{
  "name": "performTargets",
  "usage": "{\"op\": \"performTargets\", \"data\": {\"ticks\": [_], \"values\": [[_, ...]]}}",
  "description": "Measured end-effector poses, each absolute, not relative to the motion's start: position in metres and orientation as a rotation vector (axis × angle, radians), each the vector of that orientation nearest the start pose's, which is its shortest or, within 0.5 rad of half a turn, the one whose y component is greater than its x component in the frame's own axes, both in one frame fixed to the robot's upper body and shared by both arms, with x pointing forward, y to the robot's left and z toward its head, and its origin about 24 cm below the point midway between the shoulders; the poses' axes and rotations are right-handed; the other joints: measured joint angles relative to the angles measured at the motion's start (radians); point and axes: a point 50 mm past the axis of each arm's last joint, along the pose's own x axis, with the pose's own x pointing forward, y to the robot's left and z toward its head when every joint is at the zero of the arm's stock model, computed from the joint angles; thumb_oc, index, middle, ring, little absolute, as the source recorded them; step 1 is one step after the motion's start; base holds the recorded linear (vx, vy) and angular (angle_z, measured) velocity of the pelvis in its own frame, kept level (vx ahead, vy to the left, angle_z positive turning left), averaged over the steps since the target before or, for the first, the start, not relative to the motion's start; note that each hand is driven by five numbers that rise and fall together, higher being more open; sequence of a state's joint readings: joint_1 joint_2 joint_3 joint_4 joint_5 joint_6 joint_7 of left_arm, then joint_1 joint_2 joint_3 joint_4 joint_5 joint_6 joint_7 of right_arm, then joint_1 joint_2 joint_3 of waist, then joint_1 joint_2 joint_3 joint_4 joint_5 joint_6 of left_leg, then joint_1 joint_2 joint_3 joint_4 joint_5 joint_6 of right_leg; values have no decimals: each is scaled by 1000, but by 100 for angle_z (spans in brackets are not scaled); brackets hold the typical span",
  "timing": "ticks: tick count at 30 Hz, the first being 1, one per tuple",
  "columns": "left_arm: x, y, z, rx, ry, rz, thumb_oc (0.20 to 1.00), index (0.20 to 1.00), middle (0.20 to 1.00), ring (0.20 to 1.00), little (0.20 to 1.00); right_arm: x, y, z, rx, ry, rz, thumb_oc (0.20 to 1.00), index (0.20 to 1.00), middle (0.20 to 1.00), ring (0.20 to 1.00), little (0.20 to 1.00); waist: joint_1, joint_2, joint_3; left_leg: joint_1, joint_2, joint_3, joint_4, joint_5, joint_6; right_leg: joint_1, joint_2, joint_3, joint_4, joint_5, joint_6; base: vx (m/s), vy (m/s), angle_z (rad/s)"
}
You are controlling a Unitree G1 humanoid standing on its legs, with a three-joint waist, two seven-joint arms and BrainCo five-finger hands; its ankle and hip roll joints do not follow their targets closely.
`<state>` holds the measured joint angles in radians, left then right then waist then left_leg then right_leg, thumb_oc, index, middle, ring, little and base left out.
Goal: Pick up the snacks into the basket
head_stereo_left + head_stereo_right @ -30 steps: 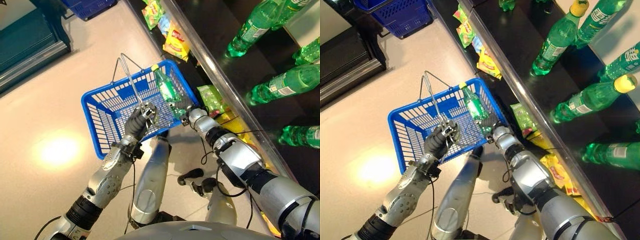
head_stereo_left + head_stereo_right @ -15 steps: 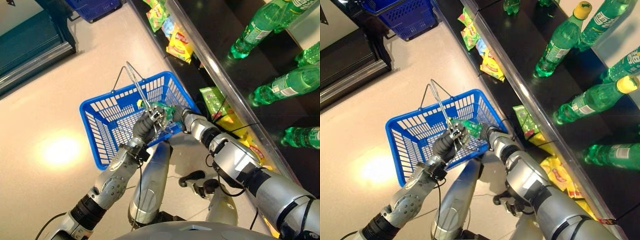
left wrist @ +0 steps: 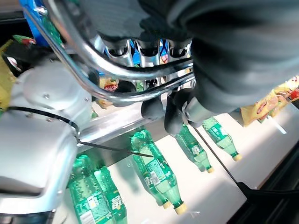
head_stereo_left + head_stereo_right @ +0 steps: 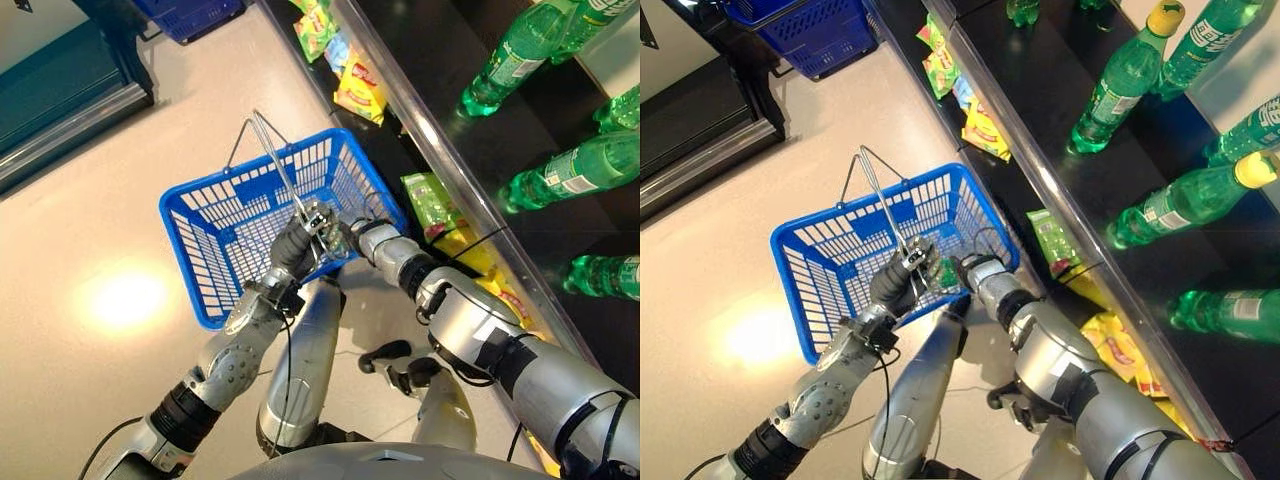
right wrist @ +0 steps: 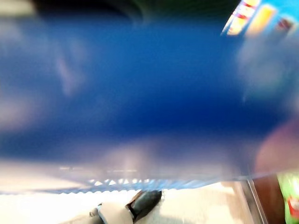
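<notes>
left hand (image 4: 296, 246): fingers curled round the wire handles (image 4: 272, 150) of the blue basket (image 4: 215, 255), held above the floor
right hand (image 4: 962, 272): down inside basket by its near wall, fingers hidden, can't tell grip
snacks (image 4: 357, 84): bags on the lower shelf, right of basket
green bottles (image 4: 560, 172): top shelf

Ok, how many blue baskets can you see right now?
2. One basket hangs by its wire handles from the left hand; a second basket sits on the floor farther away, cut off at the picture's edge.
</notes>
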<state>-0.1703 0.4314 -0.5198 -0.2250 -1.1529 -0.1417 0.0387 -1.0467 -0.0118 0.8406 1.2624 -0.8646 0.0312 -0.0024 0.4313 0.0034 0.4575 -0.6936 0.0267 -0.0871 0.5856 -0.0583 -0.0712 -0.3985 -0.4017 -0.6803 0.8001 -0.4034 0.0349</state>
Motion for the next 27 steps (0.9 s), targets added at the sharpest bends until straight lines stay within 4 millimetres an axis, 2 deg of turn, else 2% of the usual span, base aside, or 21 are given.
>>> {"op": "performTargets", "data": {"ticks": [1, 2, 3, 4, 11, 22, 26, 27], "values": [[248, 95, 105, -752, -31, -548, 200, 200, 200, 200, 200, 374, -30, 59, -1789, -74, 615, 200, 200, 200, 200, 200, 0, 0, 0, 0, -1, 0, 0, 0, 0, 0, -1, 0, 0, 0, 0, 0, 0, 0], [248, 94, 105, -752, -30, -549, 200, 200, 200, 200, 200, 374, -30, 59, -1796, -76, 617, 485, 485, 485, 485, 485, 0, 2, 1, 0, -1, 0, 0, 0, 0, 0, -1, 0, 0, 0, 0, 0, 0, 0], [248, 94, 105, -752, -30, -548, 200, 200, 200, 200, 200, 374, -30, 58, -1795, -75, 619, 903, 903, 903, 903, 903, 0, 3, 2, -1, -2, 0, 0, 0, 0, -1, -1, 0, 0, 0, 1, 0, 0, 0], [248, 94, 105, -754, -30, -548, 200, 200, 200, 200, 200, 373, -31, 57, -1799, -75, 621, 1000, 1000, 1000, 1000, 1000, 0, 4, 2, -1, -3, 0, 0, 0, 0, -1, -2, -1, 1, 0, 1, 0, 0, 0], [249, 94, 96, -772, 14, -511, 200, 200, 200, 200, 200, 374, -31, 59, -1810, -90, 611, 1000, 1000, 1000, 1000, 1000, -2, 7, 4, -4, -5, 0, 1, 0, 0, -3, -6, -2, 3, -1, 1, 0, 0, 0], [249, 95, 98, -776, 7, -510, 200, 200, 200, 200, 200, 375, -33, 59, -1781, -85, 594, 1000, 1000, 1000, 1000, 1000, -3, 8, 4, -3, -11, 2, 4, 1, 3, -3, -17, -2, 11, -1, 2, 0, 10, 0], [250, 96, 99, -772, 2, -508, 200, 200, 200, 200, 200, 375, -34, 58, -1703, -62, 580, 1000, 1000, 1000, 1000, 1000, -7, 8, 4, -3, -4, 8, 13, 2, 6, -4, -20, 3, 14, 0, 2, -6, 32, -3], [250, 97, 99, -773, -4, -503, 200, 200, 200, 200, 200, 374, -35, 57, -1614, -31, 564, 1000, 1000, 1000, 1000, 1000, -7, 8, 4, -2, -3, 11, 16, 2, 6, -4, -20, 6, 15, 0, 3, -2, 31, -4]]}}
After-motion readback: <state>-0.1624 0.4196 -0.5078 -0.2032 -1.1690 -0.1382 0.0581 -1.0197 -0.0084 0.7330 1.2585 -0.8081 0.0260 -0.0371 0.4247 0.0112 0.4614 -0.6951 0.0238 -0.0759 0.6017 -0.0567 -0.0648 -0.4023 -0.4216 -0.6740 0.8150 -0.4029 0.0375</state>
